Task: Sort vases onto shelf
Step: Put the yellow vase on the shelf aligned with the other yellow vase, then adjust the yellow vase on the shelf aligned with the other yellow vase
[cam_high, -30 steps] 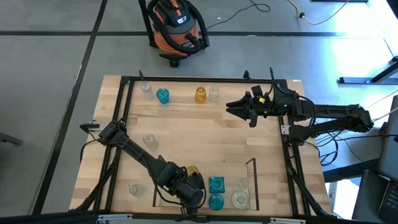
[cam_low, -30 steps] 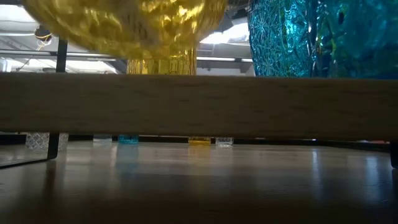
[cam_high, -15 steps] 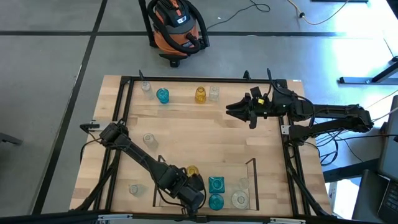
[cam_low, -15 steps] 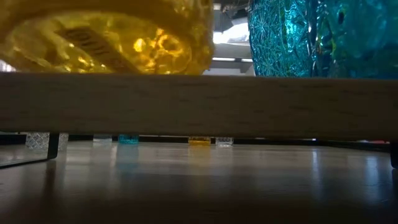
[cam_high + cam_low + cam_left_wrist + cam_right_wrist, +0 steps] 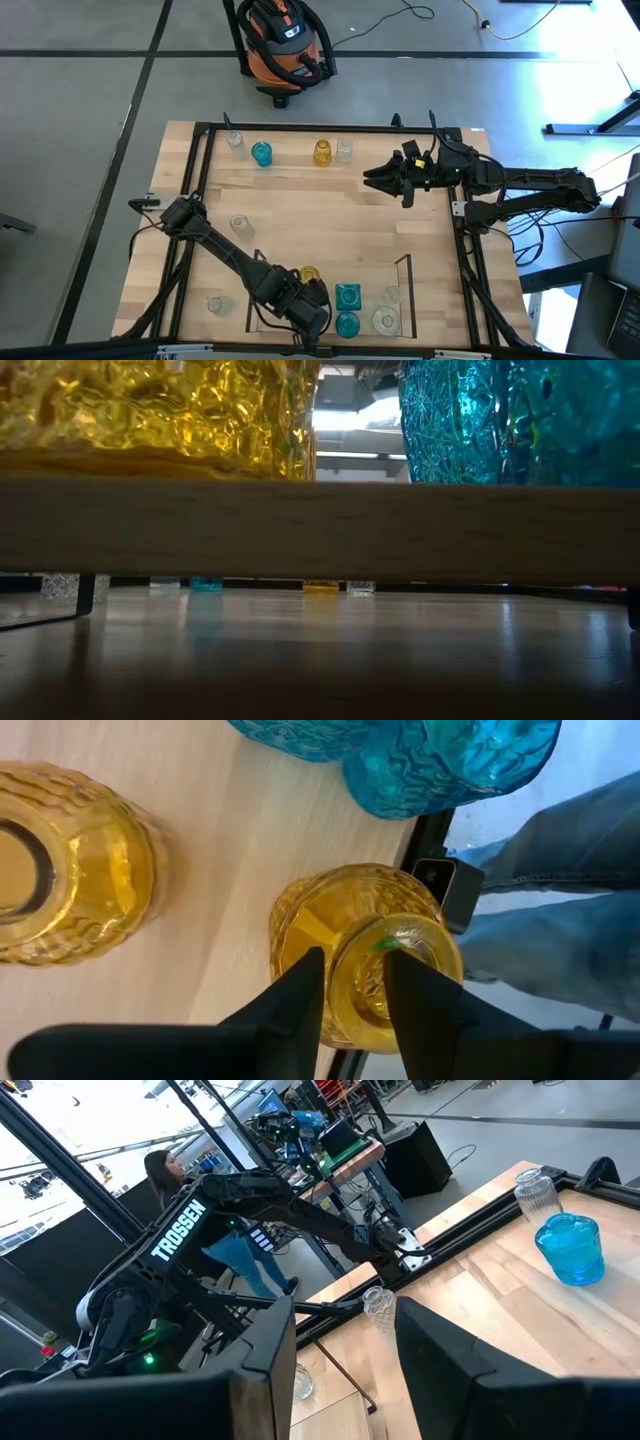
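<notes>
At the near-left corner of the shelf (image 5: 403, 262), an amber vase (image 5: 365, 955) sits with its neck between the jaws of the left gripper (image 5: 352, 982), and the low view shows what has shifted: a second ago its rounded belly hung above the wooden shelf edge (image 5: 320, 530), half a second ago it had dropped and tilted, and now its textured body (image 5: 150, 415) rests level right on that edge. Seen from above, the arm has barely moved between those moments, so the change is a final short descent. I judge the vase as set down or all but set down, with the release already under way.

Just beside it stands a second amber vase (image 5: 70, 865), and a little farther along the shelf are two teal vases (image 5: 347, 296) and some clear ones (image 5: 386, 320).

Across the desk (image 5: 330, 215), several vases are unsorted: a clear, a teal, an amber and another clear one in the far row (image 5: 322, 152), plus two clear ones on the left side (image 5: 239, 224).

Over the far right part of the desk the right gripper (image 5: 378, 176) hovers, jaws spread and holding nothing, apparently waiting.
</notes>
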